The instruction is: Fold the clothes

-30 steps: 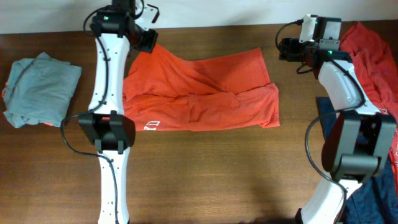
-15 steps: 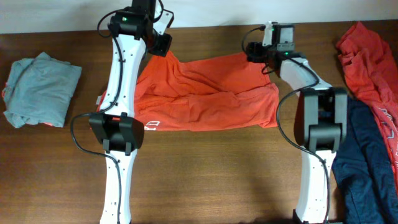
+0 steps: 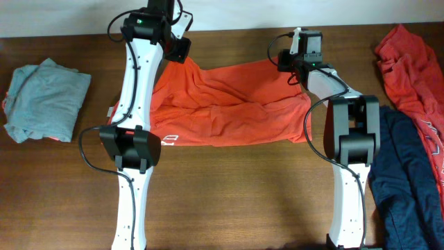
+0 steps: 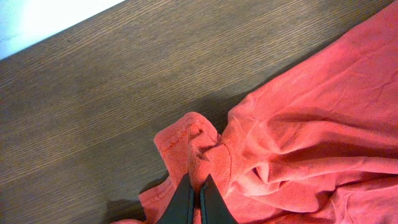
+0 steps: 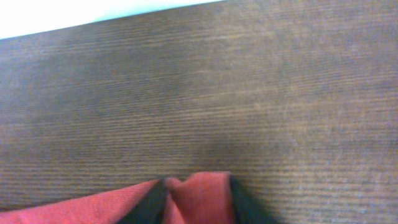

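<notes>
Table strip beyond orange T-shirt; left gripper tight on its far hem, right gripper closing on it.

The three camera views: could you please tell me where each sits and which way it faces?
Overhead: fixed above the table, looking down at a slant; the left arm and right arm show, with the orange-red T-shirt spread between the left gripper and right gripper.
Left wrist: on the left arm, looking down at the shirt's bunched edge pinched by its fingers.
Right wrist: low, facing the table's far edge, shirt fabric between its fingers.
Shared: all three show the T-shirt and the wooden table.
</notes>
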`<state>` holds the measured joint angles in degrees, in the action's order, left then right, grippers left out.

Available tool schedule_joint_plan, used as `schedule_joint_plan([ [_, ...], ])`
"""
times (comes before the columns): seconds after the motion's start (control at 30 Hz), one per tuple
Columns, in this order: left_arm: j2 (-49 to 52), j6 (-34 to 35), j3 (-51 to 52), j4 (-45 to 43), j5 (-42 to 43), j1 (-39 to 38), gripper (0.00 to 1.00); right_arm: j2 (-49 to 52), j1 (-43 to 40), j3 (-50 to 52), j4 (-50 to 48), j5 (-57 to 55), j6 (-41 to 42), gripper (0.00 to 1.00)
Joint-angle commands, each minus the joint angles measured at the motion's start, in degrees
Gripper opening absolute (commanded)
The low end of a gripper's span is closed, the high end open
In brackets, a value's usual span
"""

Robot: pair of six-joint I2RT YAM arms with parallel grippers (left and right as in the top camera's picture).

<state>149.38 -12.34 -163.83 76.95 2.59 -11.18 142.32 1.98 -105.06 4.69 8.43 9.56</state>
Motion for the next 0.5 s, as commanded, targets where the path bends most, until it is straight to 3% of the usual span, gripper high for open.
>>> schedule_joint_plan([
  [0.0,-0.87,0.76,-1.07,-0.63,-0.94,0.20,0.00,1.73,0.52,-2.45,1.99,-0.59,0.61,0.06],
  [0.2,-0.87,0.74,-1.07,-1.55,-0.96,0.20,0.00,1.73,-0.31,-10.36,11.78,-1.18,0.11,0.04],
  [0.47,-0.90,0.81,-1.14,-5.81,-4.59,0.74,0.00,1.73,-2.40,-32.61,36.09,-1.20,-6.14,0.04],
])
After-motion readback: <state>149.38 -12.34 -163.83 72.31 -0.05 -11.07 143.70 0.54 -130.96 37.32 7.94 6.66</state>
